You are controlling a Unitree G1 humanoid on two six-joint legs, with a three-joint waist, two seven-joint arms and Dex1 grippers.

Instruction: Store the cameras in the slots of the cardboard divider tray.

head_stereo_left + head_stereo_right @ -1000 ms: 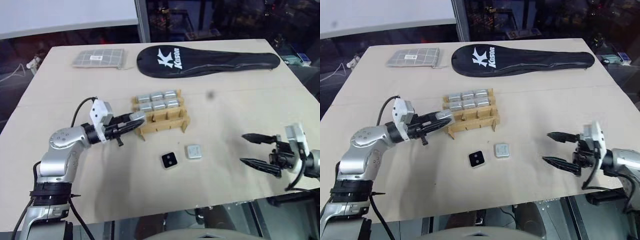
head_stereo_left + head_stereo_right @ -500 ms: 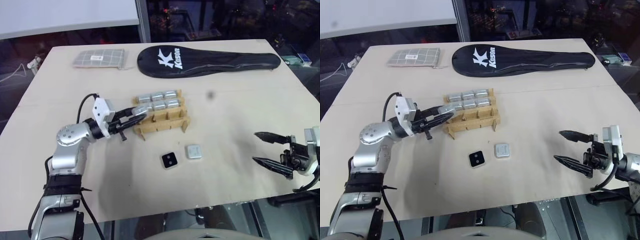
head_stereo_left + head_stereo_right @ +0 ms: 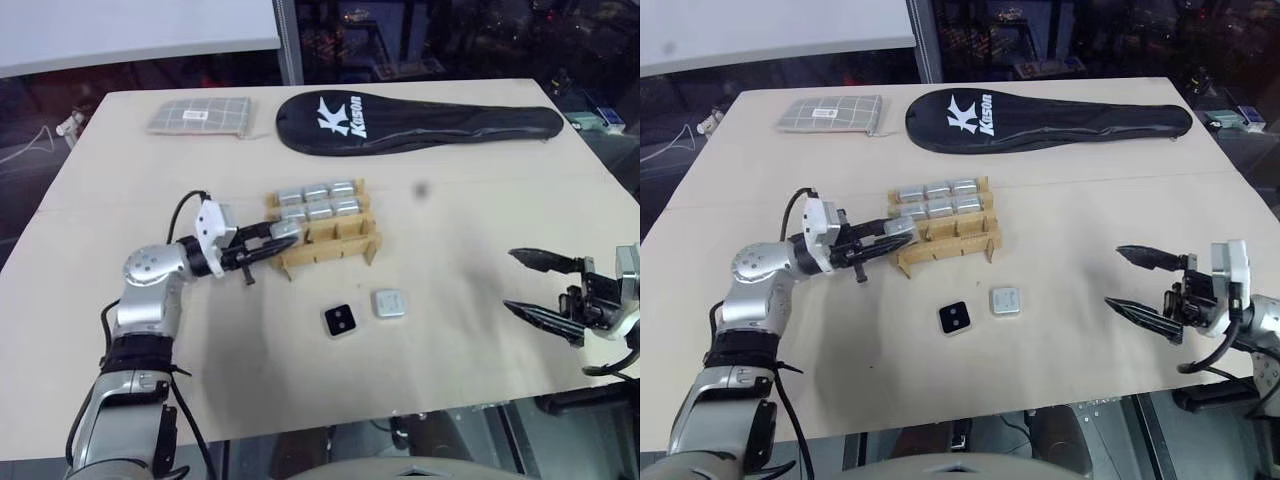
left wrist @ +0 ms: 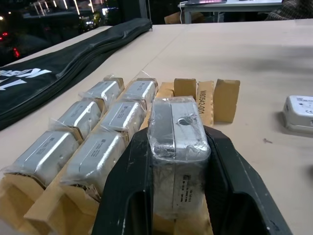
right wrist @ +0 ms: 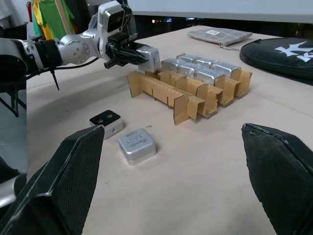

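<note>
The left hand (image 4: 176, 196) grips a plastic-wrapped silver camera (image 4: 177, 147) edge-on over the near row of the cardboard divider tray (image 3: 325, 243), apparently so it slides into an empty slot, while the right hand (image 3: 540, 288) waits wide open beyond two loose cameras (image 3: 362, 312) on the bench (image 3: 450, 200).

The long black racket cover (image 3: 420, 122) at the far side of the bench (image 3: 480, 230) carries white lettering: a large "K" followed by the brand word "Kason". On one strip of the cardboard divider tray (image 4: 210, 100), in the left wrist view, a printed code runs down the cardboard; it looks like "M80542-001", though the small print is hard to make out. The camera (image 4: 177, 149) held there bears a small label, too fine to read.
</note>
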